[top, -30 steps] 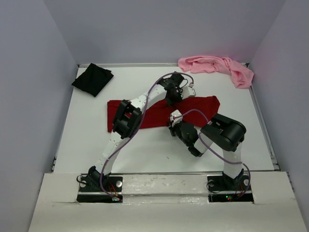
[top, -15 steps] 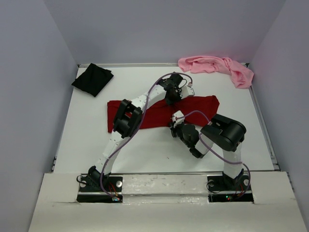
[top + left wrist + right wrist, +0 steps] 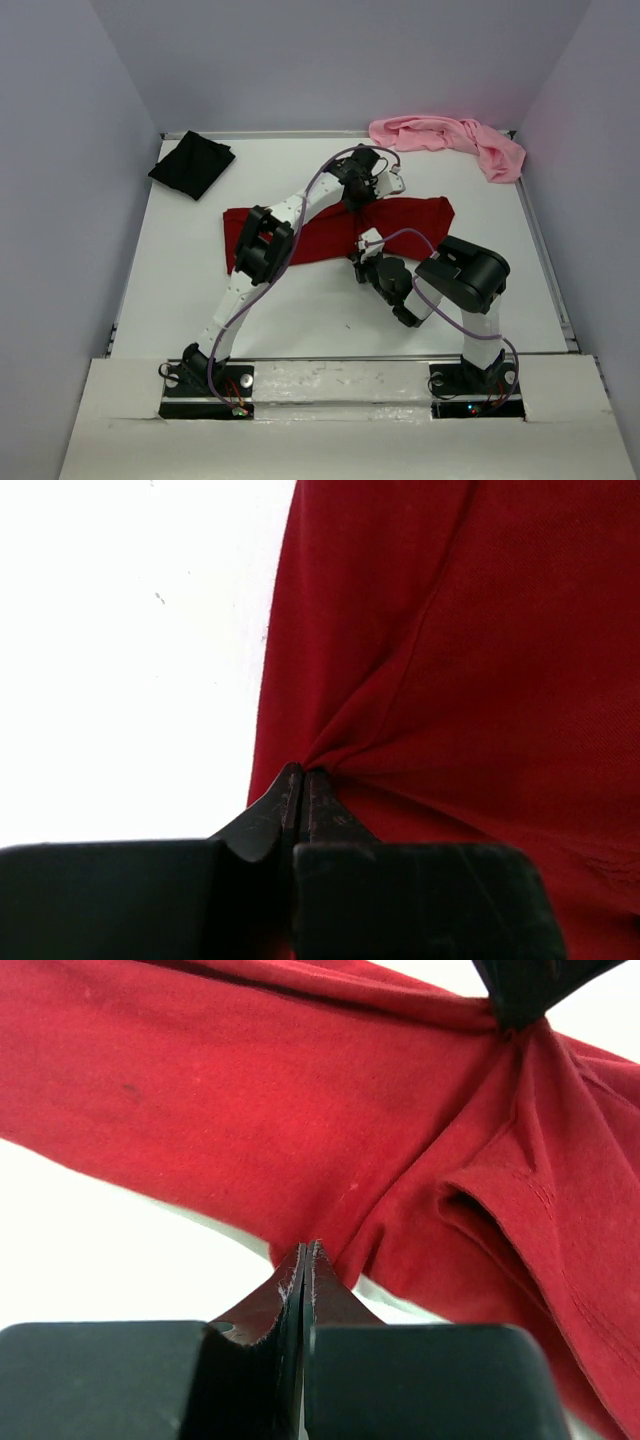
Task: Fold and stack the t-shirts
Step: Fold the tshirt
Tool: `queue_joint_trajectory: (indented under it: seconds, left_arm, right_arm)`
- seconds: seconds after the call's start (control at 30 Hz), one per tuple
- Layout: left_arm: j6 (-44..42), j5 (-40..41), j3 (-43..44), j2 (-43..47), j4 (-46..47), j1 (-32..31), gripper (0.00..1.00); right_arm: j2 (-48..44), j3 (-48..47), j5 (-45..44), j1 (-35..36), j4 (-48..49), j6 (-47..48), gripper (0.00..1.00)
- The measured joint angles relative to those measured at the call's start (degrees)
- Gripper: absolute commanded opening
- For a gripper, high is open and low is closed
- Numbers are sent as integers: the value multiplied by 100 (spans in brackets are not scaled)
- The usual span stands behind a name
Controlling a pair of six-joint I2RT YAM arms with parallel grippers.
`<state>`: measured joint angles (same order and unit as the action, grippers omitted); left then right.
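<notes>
Black shirt (image 3: 192, 165): lay in a compact dark bundle at the far left corner of the tabletop (image 3: 330, 320), well apart from both arms.
Red shirt (image 3: 320, 232): lay as a long band across the middle of the tabletop, drawn narrow near its middle where both arms had hold of it.
Left end effector (image 3: 302, 780): was closed tight on a small pinch of red cloth at the band's far edge, with creases fanning out from the tips.
Right end effector (image 3: 308, 1255): was closed on the band's near edge, just across from the left one, with the hem gathered to its tips.
Pink shirt (image 3: 450, 140): lay crumpled and unfolded at the far right corner.
Step, as judged: a fold of the red shirt about the line between the two pinches.
Doing it well: both pinches probably needed to rise together and level, so the cloth between them stayed taut, then travel sideways until one half draped squarely over the other.
Risk: each grip was thin and might have slipped under a quick pull.
Release: best made only once the cloth was back on the tabletop.
</notes>
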<state>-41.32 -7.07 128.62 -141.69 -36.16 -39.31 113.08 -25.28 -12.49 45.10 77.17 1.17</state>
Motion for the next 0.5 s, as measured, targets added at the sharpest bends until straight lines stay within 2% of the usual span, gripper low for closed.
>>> queue_joint_trajectory:
  seconds: [0.2,0.23,0.27,0.3,0.33,0.5]
  left_arm:
    - [-90,46,61,-2,81,7,18]
    - [-105,50,63,-7,90,7,26]
    - [-131,59,72,-11,105,7,37]
    - [-175,83,85,-24,153,7,55]
    - [-210,122,118,-44,243,11,98]
    - [-238,181,186,-85,428,70,99]
  right_arm:
    - [2,0,0,4,7,-11,0]
    - [7,0,-2,7,11,-13,0]
    - [11,0,0,7,24,-13,0]
    - [17,0,0,11,31,-13,0]
    - [20,0,0,15,35,-13,0]
    - [22,0,0,42,39,-15,0]
